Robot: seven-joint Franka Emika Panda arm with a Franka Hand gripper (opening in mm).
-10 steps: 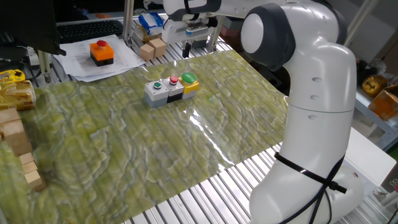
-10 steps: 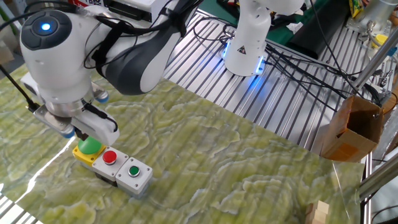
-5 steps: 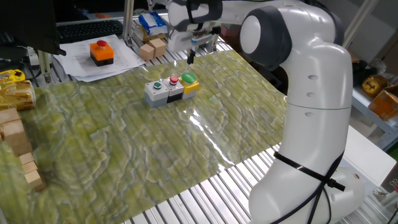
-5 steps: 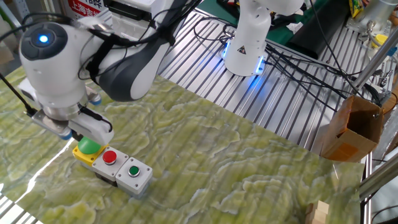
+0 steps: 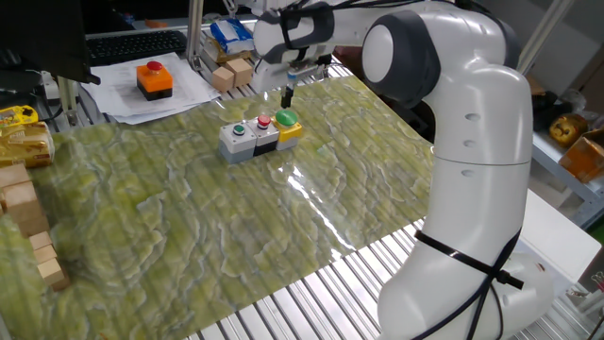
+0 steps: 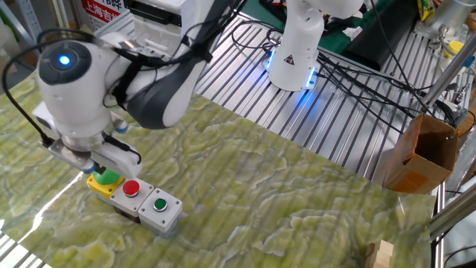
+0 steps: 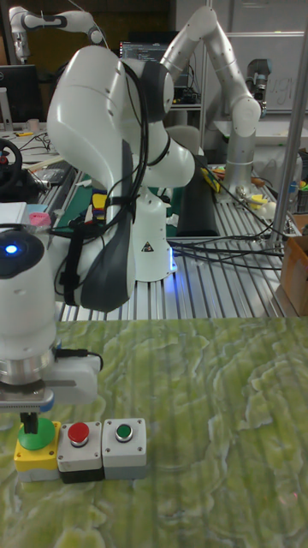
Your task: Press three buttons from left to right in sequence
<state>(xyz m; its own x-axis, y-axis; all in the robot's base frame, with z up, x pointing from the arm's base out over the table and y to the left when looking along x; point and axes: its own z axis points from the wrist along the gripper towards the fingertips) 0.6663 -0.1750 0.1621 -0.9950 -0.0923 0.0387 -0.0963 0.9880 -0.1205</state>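
The three buttons (image 5: pixel 260 133) sit in a joined row on the green mat. They are a grey box with a small green button (image 5: pixel 238 130), a light grey box with a black base and a red button (image 5: pixel 263 122) and a yellow box with a large green dome (image 5: pixel 287 119). My gripper (image 5: pixel 288 95) hangs straight over the dome, fingers shut into one narrow tip. In the tall fixed view the gripper (image 7: pixel 30 421) tip is just above the green dome (image 7: pixel 36 440). The other fixed view shows the gripper (image 6: pixel 100 167) body covering part of the yellow box (image 6: pixel 103 183).
A lone red button on an orange and black box (image 5: pixel 154 78) lies on papers at the back left. Wooden blocks (image 5: pixel 26 219) line the left edge and more blocks (image 5: pixel 232 72) stand behind the arm. A second robot base (image 6: pixel 296 52) and a cardboard box (image 6: pixel 420 152) stand off the mat.
The gripper has come down to just above the large green dome. The button row has not moved.
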